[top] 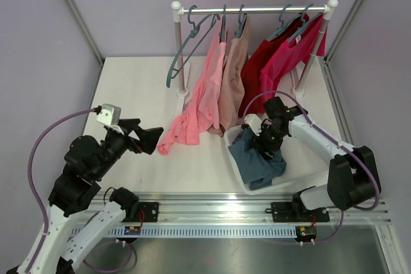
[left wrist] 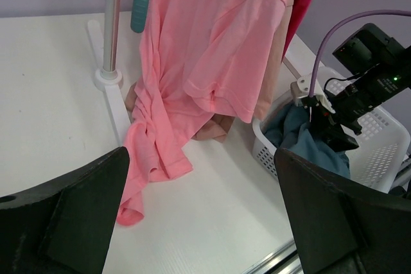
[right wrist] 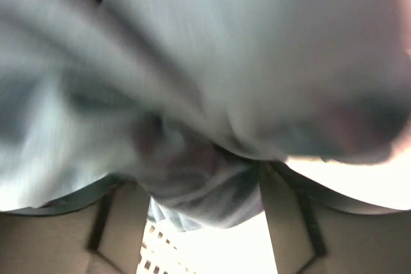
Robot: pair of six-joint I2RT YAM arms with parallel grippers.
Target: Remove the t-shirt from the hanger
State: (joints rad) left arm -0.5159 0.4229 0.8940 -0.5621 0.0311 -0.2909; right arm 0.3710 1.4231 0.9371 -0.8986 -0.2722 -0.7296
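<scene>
A pink t-shirt (top: 199, 107) hangs from a hanger (top: 223, 25) on the rail (top: 257, 10); its lower end lies bunched on the table, also in the left wrist view (left wrist: 212, 49). My left gripper (top: 151, 139) is open and empty, just left of that bunched end, pointing at it (left wrist: 202, 222). My right gripper (top: 264, 145) is down in a white basket (top: 247, 183) on a blue-grey t-shirt (top: 253, 158). In the right wrist view its jaws stand apart (right wrist: 199, 222) with the blue-grey cloth (right wrist: 192, 62) bulging between them.
An empty teal hanger (top: 183, 49) hangs at the rail's left end. A beige shirt (top: 232, 81), a dark red shirt (top: 260, 62) and a magenta shirt (top: 282, 62) hang to the right. The rack's post and foot (left wrist: 109, 75) stand behind the pink cloth.
</scene>
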